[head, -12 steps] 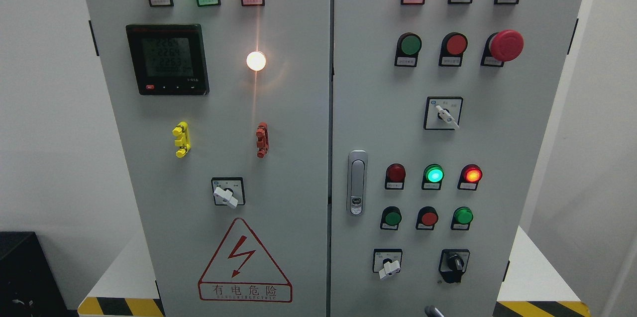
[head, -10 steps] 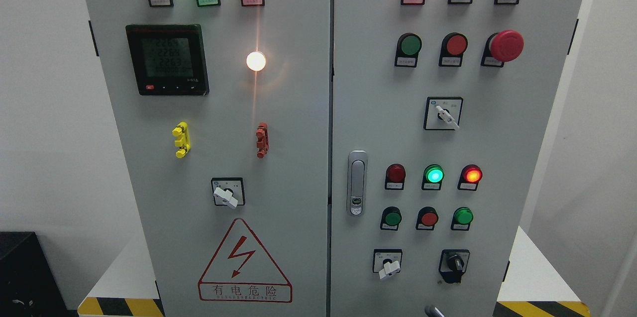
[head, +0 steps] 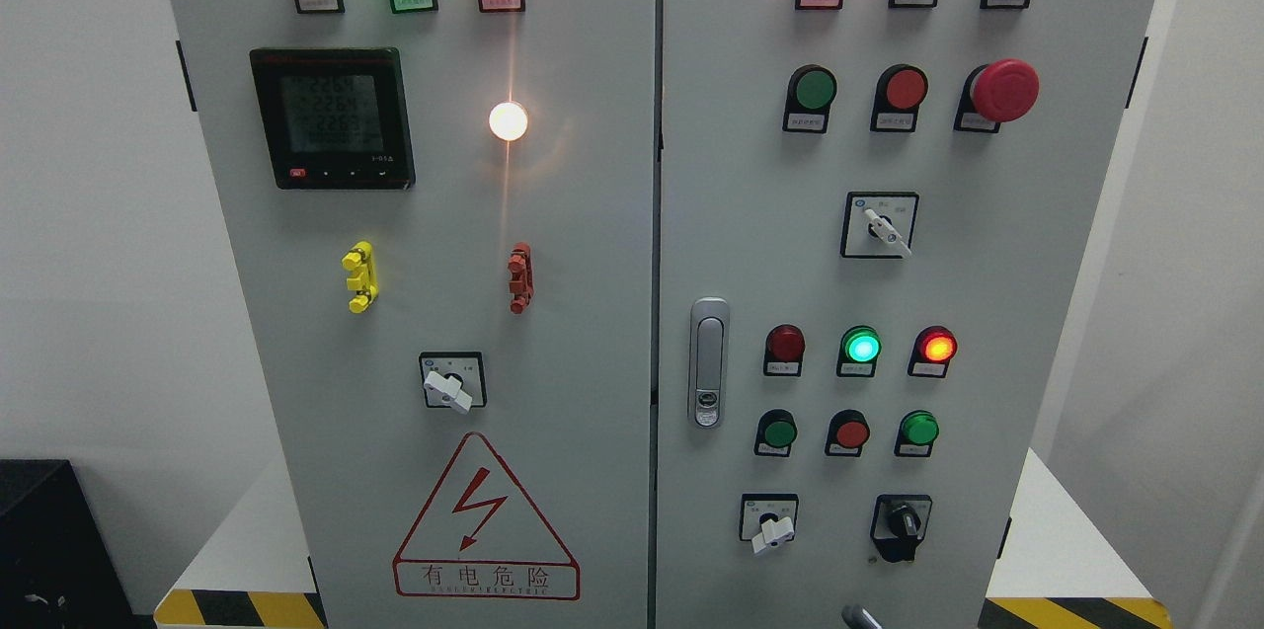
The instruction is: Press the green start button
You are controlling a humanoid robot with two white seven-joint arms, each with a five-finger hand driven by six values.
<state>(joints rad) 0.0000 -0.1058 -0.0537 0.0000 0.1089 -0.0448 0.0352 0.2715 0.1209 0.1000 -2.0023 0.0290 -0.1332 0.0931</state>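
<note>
Grey two-door cabinet (head: 592,214) fills the head view. Only the tip of a robot hand is in frame, so whether the fingers are released, clenched or grasping cannot be told, nor how far they are from any button.

Right door, green pushbuttons:
- upper green button (head: 816,88), at 9 o'clock of a red button (head: 905,88), with the red mushroom stop (head: 1004,90) beyond.
- lower-left green button (head: 779,432) and lower-right green button (head: 919,428), at 9 and 3 o'clock of a second red button (head: 851,432).
- Label print is too small to read, so which one is the start button cannot be told.

A lit green lamp (head: 861,347) sits at 12 o'clock of that lower row. The door latch (head: 708,362) is at 9 o'clock of the lamp. A small grey metal tip (head: 859,617) pokes in at the bottom edge, at 6 o'clock of the lower row; it is the tip of the robot hand.
</note>
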